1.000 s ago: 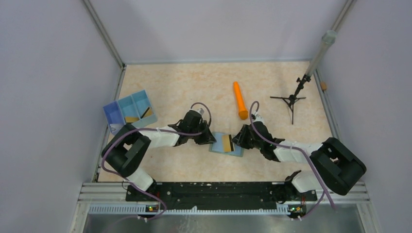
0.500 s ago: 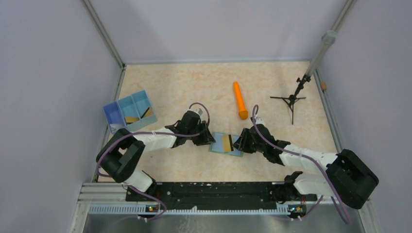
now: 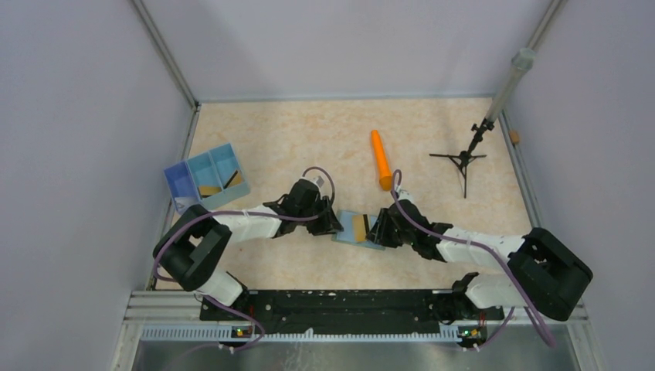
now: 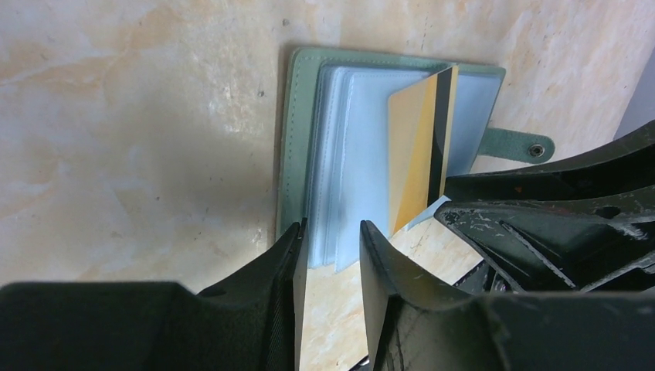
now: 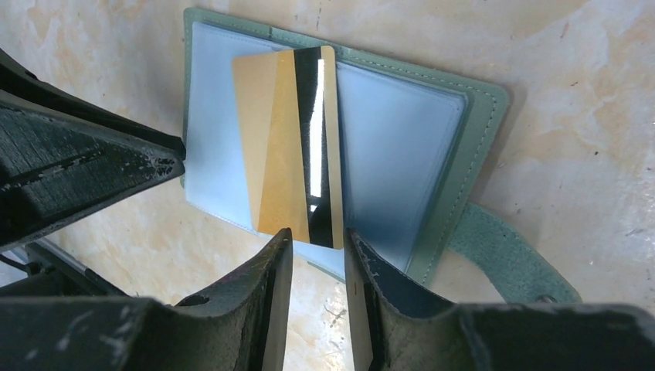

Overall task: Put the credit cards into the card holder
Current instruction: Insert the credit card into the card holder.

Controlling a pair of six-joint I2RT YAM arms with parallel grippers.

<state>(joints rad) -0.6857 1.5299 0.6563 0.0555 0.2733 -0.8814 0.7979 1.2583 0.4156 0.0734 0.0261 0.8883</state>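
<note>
Right claw (image 5: 317, 246) part open at gold card (image 5: 290, 147) over open wallet (image 5: 402, 154)

arm links: white shells, black joint housings
cables: purple, looped along each arm
left gripper (image 3: 332, 224): black, matte fingers
right gripper (image 3: 376, 229): black, fingers (image 5: 266, 290) scuffed with pale flecks
base: black rail, small lit LEDs
</note>
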